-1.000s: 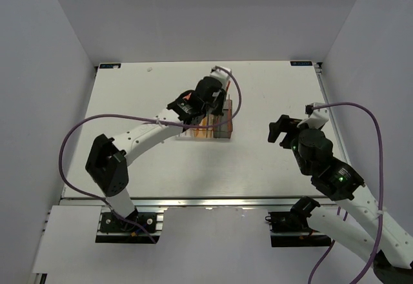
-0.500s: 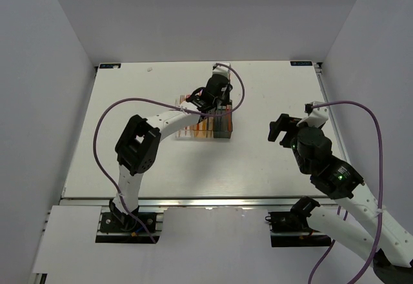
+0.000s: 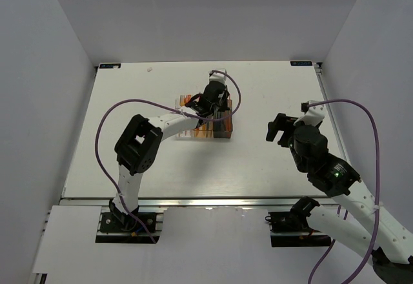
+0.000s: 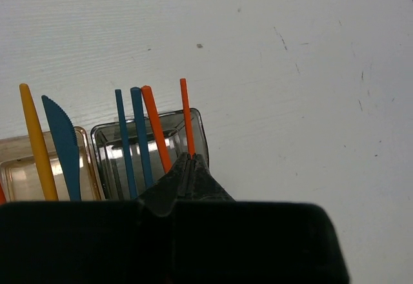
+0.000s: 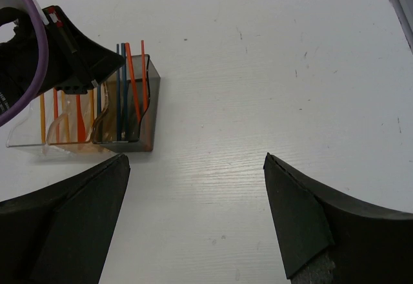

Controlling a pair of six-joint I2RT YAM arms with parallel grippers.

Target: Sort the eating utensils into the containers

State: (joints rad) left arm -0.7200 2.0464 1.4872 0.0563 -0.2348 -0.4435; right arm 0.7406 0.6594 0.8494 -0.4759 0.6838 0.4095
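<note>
Three containers stand in a row mid-table: a clear bin [image 5: 26, 141], a tan bin [image 5: 77, 135] and a dark smoky grey bin [image 5: 153, 103] at the right end. Orange and blue utensils stand upright in them. My left gripper [image 4: 189, 158] hangs over the dark bin [image 4: 201, 132], shut on a thin orange utensil [image 4: 186, 113] that points down into it. Beside that one stand two blue handles [image 4: 137, 129] and another orange one [image 4: 155, 126]. A blue knife [image 4: 63, 142] and a yellow handle [image 4: 35, 139] stand in the tan bin. My right gripper [image 5: 197, 168] is open above bare table, right of the bins.
The row of bins [image 3: 205, 124] sits under the left gripper [image 3: 213, 98]. The right gripper [image 3: 279, 129] hovers well to the right of it. The table's right edge [image 3: 326, 103] runs close by the right arm.
The left arm's elbow has risen and swung right, and its gripper has shifted over the dark bin at the row's right end. The right arm has barely moved.
</note>
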